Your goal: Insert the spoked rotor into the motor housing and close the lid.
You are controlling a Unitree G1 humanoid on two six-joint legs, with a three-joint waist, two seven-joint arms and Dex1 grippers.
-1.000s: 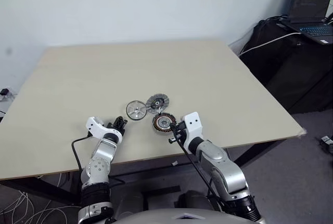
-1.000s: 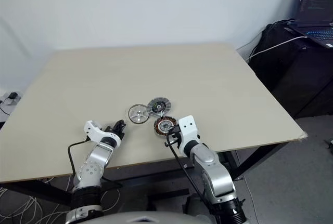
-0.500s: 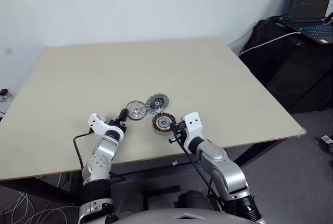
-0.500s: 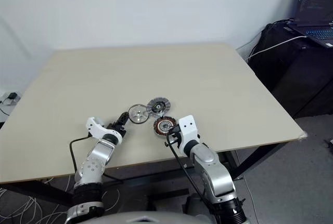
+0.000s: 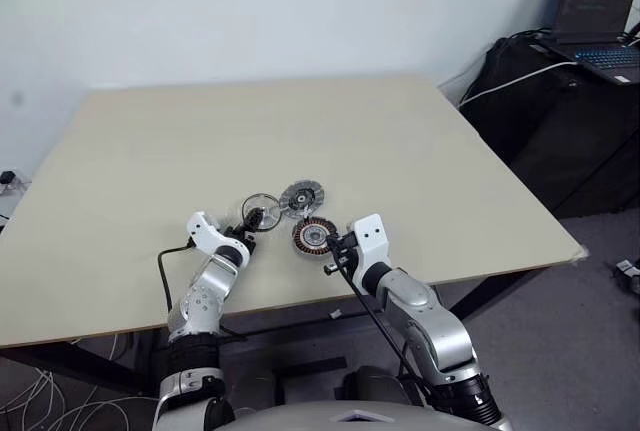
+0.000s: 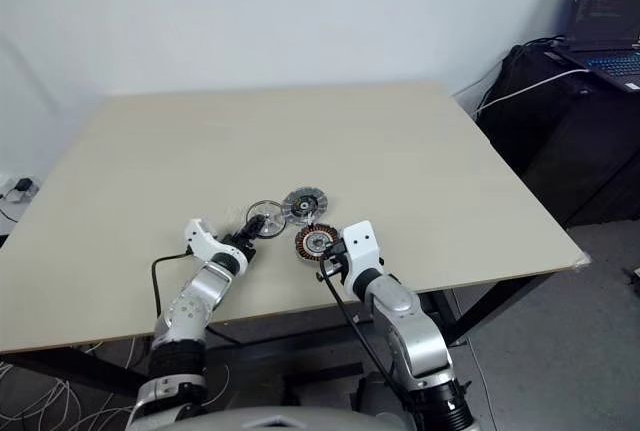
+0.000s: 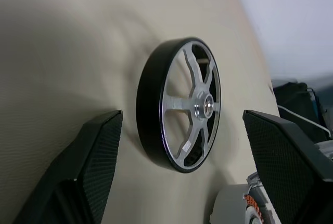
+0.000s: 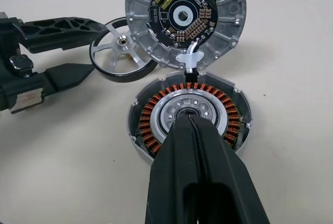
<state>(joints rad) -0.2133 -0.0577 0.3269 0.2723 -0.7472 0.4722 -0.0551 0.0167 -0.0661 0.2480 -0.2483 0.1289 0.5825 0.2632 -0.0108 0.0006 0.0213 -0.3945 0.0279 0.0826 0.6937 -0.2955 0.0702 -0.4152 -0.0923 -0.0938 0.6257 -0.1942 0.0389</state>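
The spoked rotor (image 5: 262, 213) lies flat on the table, a silver wheel with a dark rim (image 7: 179, 104). My left gripper (image 5: 250, 224) is open, and its two fingers (image 7: 99, 151) stand on either side of the rotor, apart from it. Right of the rotor sits the lid (image 5: 302, 195), its circuit-board face up (image 8: 184, 13). A short white lead joins it to the motor housing (image 5: 314, 235) with copper windings (image 8: 156, 107). My right gripper (image 5: 335, 251) is shut with nothing in it, its tip (image 8: 186, 120) just over the housing's near side.
The three parts sit together near the front edge of the beige table (image 5: 200, 141). A laptop (image 5: 600, 11) rests on dark furniture beyond the table's right side. A black cable (image 5: 165, 271) hangs from my left wrist.
My left gripper has opened and moved forward and right to the rotor, so its fingers now flank it. The right arm and the parts have not moved.
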